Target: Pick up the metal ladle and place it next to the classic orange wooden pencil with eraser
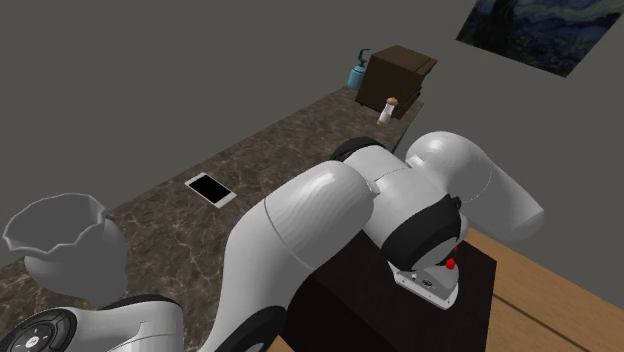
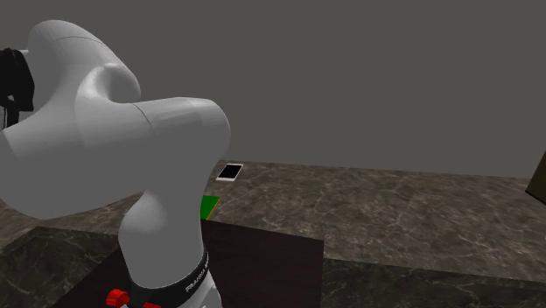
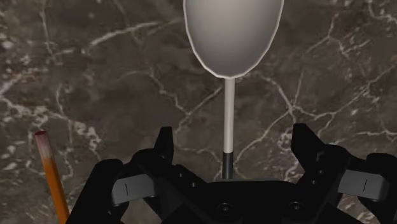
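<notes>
Dark veined stone is spread across the bench (image 3: 95,76), on which the grey ladle (image 3: 232,32) is laid, its thin handle running back between the fingers of the tool (image 3: 234,130), which is spread wide with nothing gripped. The orange pencil (image 3: 52,181) is seen near, outside one finger. The tool is best lowered squarely and closed on the handle, centred so the heavier bowl is not swung. Nothing is seen inside the grey scallop-rimmed vase (image 1: 60,225).
</notes>
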